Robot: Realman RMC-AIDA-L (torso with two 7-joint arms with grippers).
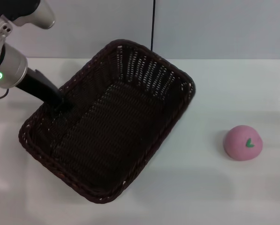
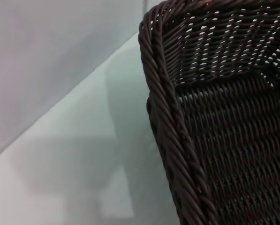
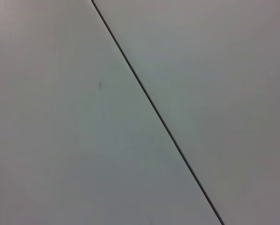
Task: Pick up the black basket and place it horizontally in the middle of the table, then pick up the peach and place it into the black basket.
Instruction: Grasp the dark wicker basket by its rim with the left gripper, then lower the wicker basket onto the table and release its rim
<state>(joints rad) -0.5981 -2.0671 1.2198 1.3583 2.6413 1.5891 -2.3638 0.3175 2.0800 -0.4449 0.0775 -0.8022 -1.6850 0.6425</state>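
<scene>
While the black basket (image 1: pixel 109 122) lies on a diagonal across the table (image 1: pixel 252 93), the step in hand is judged to be turning and setting it horizontally at the table's middle. The left gripper (image 1: pixel 64 104) reaches down from the robot's left and meets the basket at its left long rim, dipping just inside the wall. Whether its jaws are clamped on the braid or only resting against it cannot be told; the dark fingers merge with the dark weave. The left wrist view shows only the braided rim (image 2: pixel 177 136) and the inner wall close up, with bare table beside it and no fingers. The right arm does not appear in the head view, and its wrist view shows only a plain pale surface crossed by a thin dark line.

The peach (image 1: pixel 243 142) sits on the table well to the right of the basket, apart from it, leaf mark facing up.

To do this step well:
- Confirm a firm pinch across the rim before loading it; a one-sided grip on a large basket will likely let it sag or swing.
- Rotate slowly about the held edge until the long sides run left to right.
- Keep the far corner short of the peach during the swing.
- Set the base flat before letting go.
</scene>
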